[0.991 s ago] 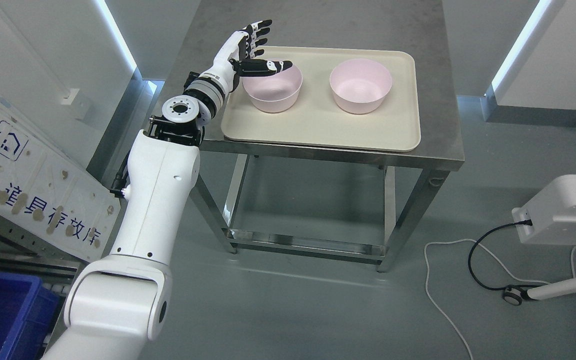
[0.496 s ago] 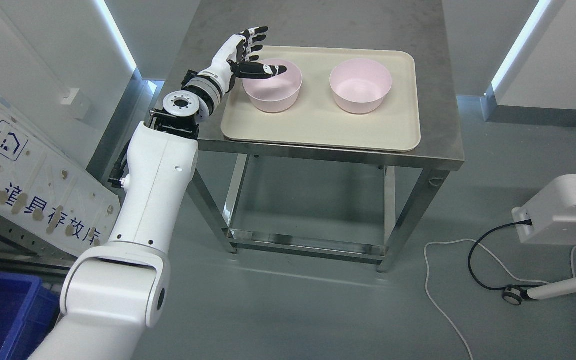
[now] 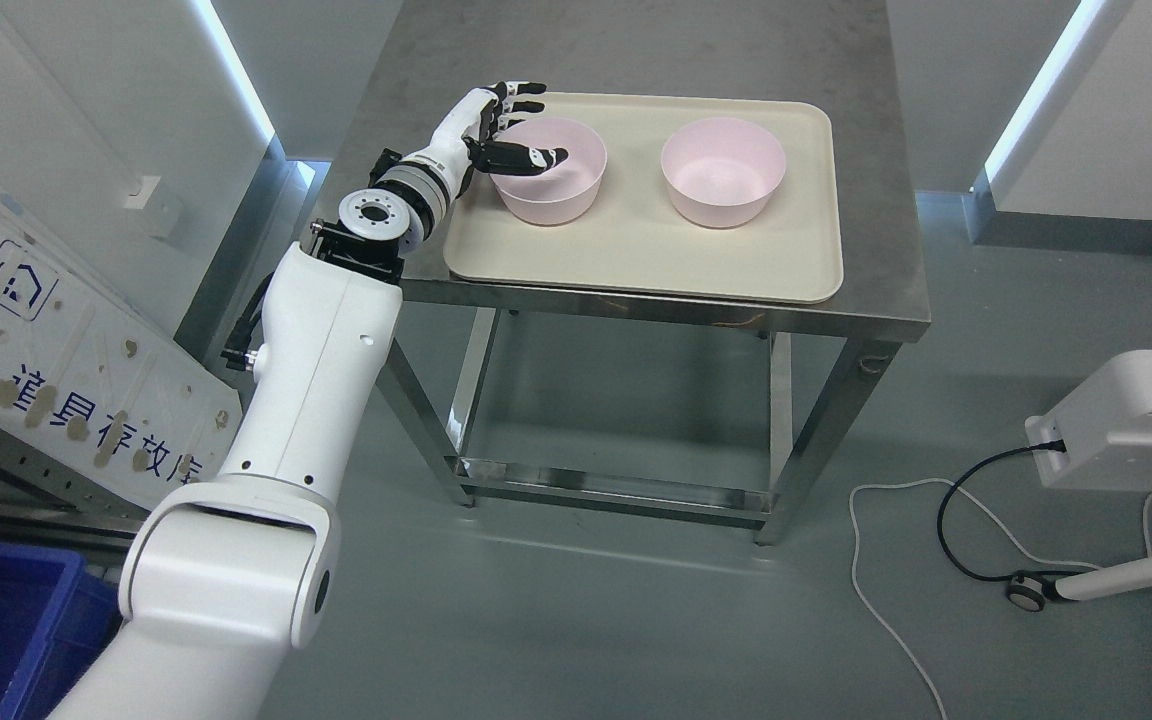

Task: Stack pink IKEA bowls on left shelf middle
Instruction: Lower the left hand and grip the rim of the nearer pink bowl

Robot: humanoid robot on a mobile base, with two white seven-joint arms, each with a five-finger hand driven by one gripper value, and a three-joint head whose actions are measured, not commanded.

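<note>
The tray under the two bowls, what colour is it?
The tray is a plain cream or beige, with no pattern, seen clearly in the head view.

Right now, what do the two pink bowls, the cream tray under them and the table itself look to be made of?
The two pink round bowls look like matte moulded plastic: even colour, soft sheen, thin rims. The cream rectangular tray seems plastic too, with rounded corners and a raised lip. The grey metal table appears to be brushed stainless steel, its legs reflecting light. The left hand reaches over the nearer bowl's rim.
</note>
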